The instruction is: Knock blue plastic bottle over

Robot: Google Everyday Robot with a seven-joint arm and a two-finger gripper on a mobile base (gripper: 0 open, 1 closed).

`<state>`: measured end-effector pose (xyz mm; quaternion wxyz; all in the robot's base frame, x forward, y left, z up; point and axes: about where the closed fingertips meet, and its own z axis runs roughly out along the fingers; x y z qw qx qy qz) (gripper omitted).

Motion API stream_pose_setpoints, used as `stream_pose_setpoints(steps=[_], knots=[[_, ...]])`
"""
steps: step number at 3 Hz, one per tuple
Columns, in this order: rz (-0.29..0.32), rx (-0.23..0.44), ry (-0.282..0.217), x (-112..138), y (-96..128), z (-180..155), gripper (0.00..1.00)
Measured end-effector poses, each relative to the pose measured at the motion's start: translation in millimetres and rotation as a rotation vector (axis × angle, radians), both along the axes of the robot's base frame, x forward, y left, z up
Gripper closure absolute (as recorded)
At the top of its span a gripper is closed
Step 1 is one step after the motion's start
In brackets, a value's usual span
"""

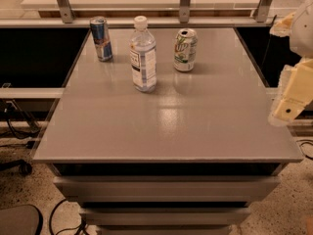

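The blue plastic bottle (pixel 143 55) stands upright on the grey table (pixel 166 126), towards the back and left of centre. It is clear and bluish with a white cap and a white-and-blue label. My gripper (pixel 292 97) is at the right edge of the view, beside the table's right side, well to the right of the bottle and nearer the front. It holds nothing that I can see.
A slim blue-silver can (pixel 101 38) stands at the back left and a green-white soda can (pixel 185 50) at the back right of the bottle. A rail with metal posts (pixel 185 4) runs behind the table. Drawers (pixel 166 187) lie below the front edge.
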<state>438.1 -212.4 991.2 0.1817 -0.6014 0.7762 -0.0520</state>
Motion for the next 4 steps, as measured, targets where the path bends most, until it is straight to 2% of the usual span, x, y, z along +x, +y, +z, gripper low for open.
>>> stream_pose_setpoints(steps=[1,2,3,4], knots=[[0.0,0.0,0.0,0.0,0.0,0.1,0.0],[0.009,0.052,-0.002,0.4,6.6,0.5,0.0],[0.05,0.184,0.0,11.4,28.2,-1.2,0.0],[0.118,0.364,0.031,26.9,78.8,-5.9,0.0]])
